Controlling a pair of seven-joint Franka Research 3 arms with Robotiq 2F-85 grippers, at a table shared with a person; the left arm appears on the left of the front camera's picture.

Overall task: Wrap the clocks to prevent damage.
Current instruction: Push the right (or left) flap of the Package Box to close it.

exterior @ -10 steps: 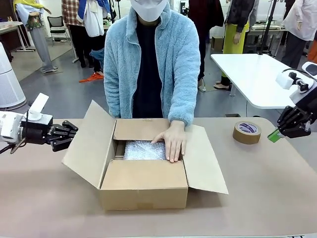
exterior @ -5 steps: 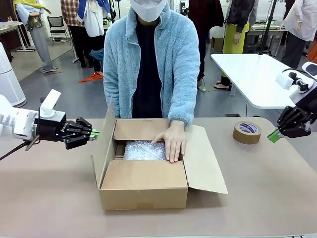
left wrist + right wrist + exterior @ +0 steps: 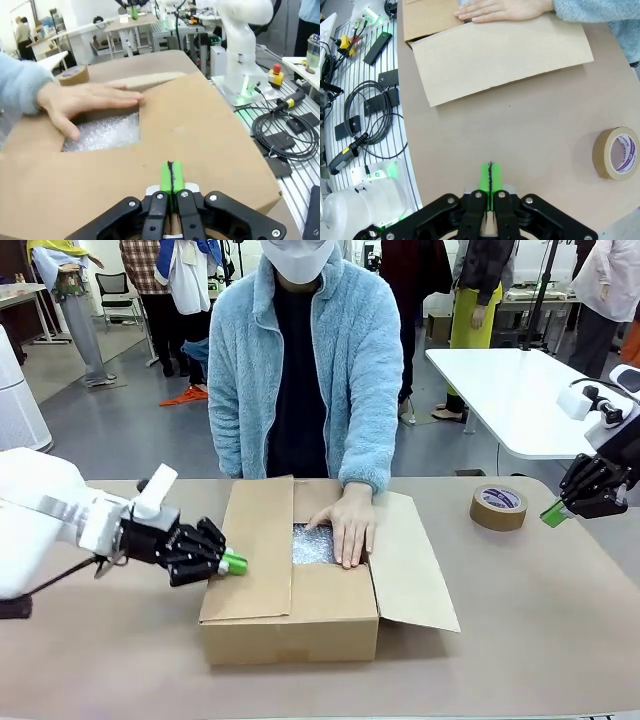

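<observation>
The cardboard box stands mid-table. Bubble wrap shows through its top, and the clocks are hidden under it. A person's hand presses flat on the wrap. My left gripper is shut, its green tips resting on the left flap, which lies folded over the box. In the left wrist view my left gripper touches that flap, with the bubble wrap and the hand beyond. My right gripper hovers shut and empty at the far right, above bare table.
A roll of brown tape lies on the table right of the box, near my right gripper, and is seen as the tape roll from that wrist. The box's right flap lies spread open outward. A white table stands behind.
My left gripper has swept right and pushed the left flap from spread open to folded down over the box. The right arm and the person's hand have stayed put.
</observation>
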